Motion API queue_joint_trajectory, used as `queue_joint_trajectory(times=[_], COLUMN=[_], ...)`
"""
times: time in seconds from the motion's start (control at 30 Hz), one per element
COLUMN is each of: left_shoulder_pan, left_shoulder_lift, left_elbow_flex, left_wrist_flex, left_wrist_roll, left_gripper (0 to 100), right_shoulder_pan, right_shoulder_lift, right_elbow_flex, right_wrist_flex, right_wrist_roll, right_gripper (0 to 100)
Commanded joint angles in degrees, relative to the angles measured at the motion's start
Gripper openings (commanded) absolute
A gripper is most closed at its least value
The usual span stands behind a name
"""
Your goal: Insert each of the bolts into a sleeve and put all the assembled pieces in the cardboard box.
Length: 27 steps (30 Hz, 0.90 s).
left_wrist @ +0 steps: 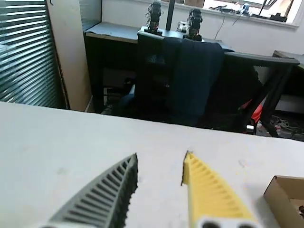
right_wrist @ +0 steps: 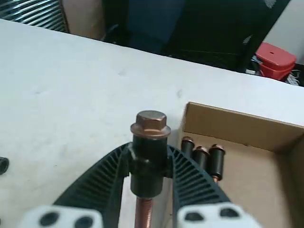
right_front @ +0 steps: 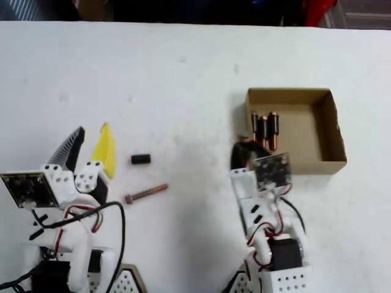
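Note:
My right gripper (right_wrist: 149,148) is shut on a black sleeve with a copper bolt (right_wrist: 150,124) through it, held just outside the cardboard box (right_wrist: 237,124) by its near-left corner. In the high view this gripper (right_front: 245,151) sits at the edge of the box (right_front: 327,131). Three assembled pieces (right_front: 264,129) lie side by side inside. A loose black sleeve (right_front: 140,159) and a bare copper bolt (right_front: 146,193) lie on the table to the right of my left gripper (right_front: 93,129). That gripper (left_wrist: 160,159) stands open, with nothing between its grey and yellow fingers.
The white table (right_front: 183,79) stretches wide behind the parts and the box. The arm bases (right_front: 278,268) stand along the front edge. Dark chairs (left_wrist: 190,80) and a desk stand beyond the table's far edge.

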Motion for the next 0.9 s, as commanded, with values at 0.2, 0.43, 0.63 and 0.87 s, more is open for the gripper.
queue_joint_trajectory(times=[0.2,0.43,0.63,0.87], left_shoulder_pan=[-2.2,-2.2,-2.2,-2.2], left_shoulder_lift=[-0.1,-0.1,-0.1,-0.1], left_elbow_flex=[-1.1,7.3,12.9,18.0], left_wrist_flex=[8.8,6.0,1.9,-3.0], left_wrist_roll=[-0.7,-0.7,-0.8,-0.8], left_gripper=[18,18,18,18], right_shoulder_pan=[7.3,15.4,19.9,21.8], right_shoulder_lift=[4.7,32.4,54.6,77.1], right_elbow_flex=[-25.7,-45.7,-56.6,-65.2], right_wrist_flex=[13.1,15.0,14.8,14.6], right_wrist_roll=[6.8,7.0,7.0,7.0], right_gripper=[1.7,1.7,1.7,1.7])
